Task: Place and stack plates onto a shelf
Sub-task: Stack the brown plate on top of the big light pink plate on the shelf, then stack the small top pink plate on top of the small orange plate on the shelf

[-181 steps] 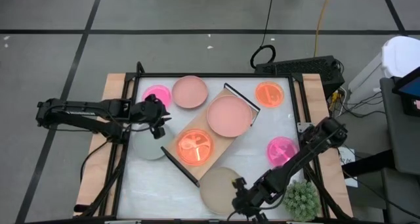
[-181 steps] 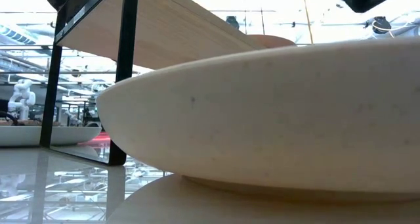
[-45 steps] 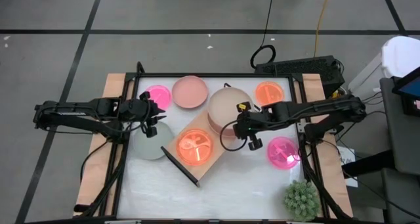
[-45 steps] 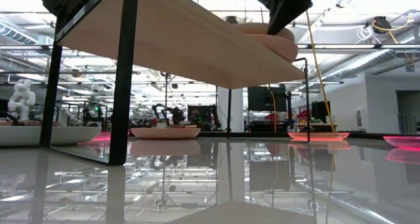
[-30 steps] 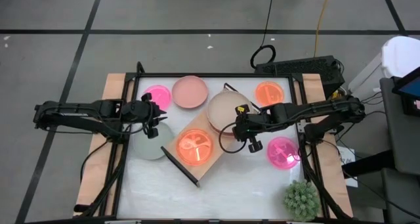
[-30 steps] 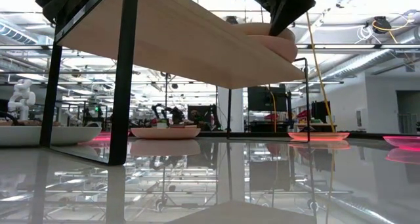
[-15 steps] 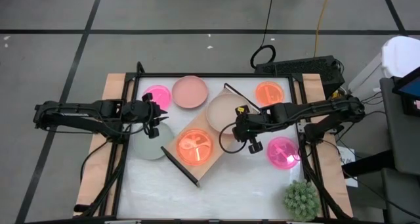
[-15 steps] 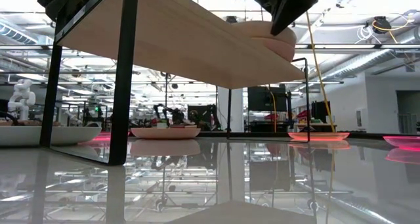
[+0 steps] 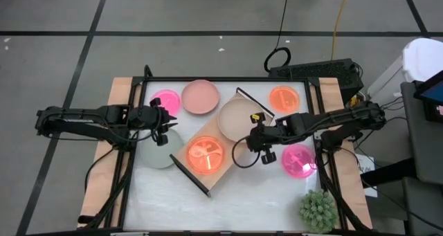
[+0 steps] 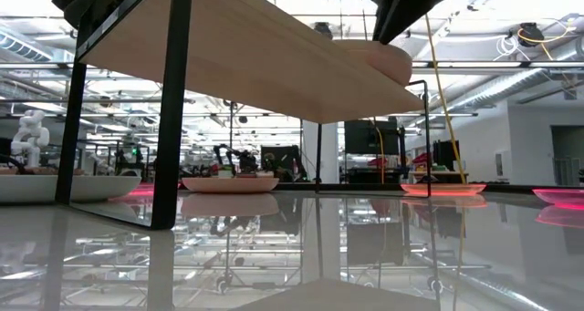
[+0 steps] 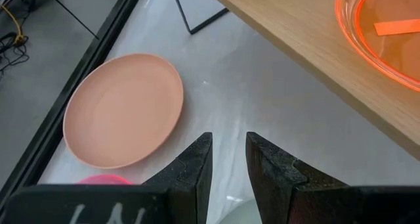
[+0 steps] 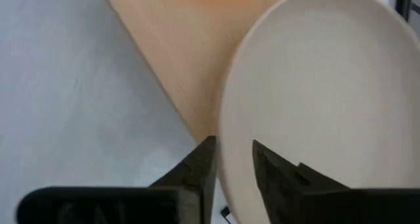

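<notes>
Right gripper (image 9: 261, 147) slightly parted, empty, beside round beige plate (image 9: 239, 118) on light-wood shelf (image 9: 188, 155); left gripper (image 11: 228, 159) parted, empty

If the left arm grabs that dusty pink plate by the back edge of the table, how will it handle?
The dusty pink plate looks rigid and matte, so it probably won't flex or slip much in the left gripper. Its rim is low and sits flat on the glossy tabletop, so a push would likely slide it rather than tip it. Getting a finger under the edge may be awkward.
</notes>
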Robot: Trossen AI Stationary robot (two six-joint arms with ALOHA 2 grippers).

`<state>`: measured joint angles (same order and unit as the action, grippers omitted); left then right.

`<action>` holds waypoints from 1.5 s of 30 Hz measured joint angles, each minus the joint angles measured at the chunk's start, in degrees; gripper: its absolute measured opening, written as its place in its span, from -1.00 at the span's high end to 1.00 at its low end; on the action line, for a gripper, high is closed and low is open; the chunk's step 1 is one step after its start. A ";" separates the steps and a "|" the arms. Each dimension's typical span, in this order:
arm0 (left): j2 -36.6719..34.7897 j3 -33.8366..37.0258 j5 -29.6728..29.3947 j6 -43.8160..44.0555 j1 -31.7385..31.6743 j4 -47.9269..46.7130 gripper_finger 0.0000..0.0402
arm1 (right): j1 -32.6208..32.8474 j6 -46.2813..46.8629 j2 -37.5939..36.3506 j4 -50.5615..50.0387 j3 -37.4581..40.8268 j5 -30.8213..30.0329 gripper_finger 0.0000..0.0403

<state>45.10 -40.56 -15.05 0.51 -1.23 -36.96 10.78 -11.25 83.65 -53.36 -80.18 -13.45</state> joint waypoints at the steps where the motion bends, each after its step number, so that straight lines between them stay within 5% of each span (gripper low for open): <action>1: 0.00 0.00 0.00 0.00 0.00 0.02 0.51 | 0.07 0.03 -0.17 0.28 0.00 -0.02 0.53; 7: 0.00 0.01 0.00 -0.09 -0.01 -0.01 0.51 | 1.30 1.50 -2.27 1.53 0.00 0.11 0.42; 20: 0.00 0.01 -0.02 -3.59 -0.35 -0.47 0.51 | 7.62 17.19 -4.47 4.37 -0.02 -0.33 0.48; 31: 0.00 0.01 -0.04 -5.93 -5.34 -0.55 0.51 | 16.74 27.65 -4.48 6.23 0.27 -20.86 0.48; 45: 0.85 10.01 -0.05 -4.89 -17.70 8.33 0.51 | 20.33 25.14 -4.44 18.80 10.56 -22.41 0.48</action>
<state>45.95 -30.55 -15.10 -4.38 -18.93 -28.63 31.10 13.89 79.21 -34.56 -69.63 -35.86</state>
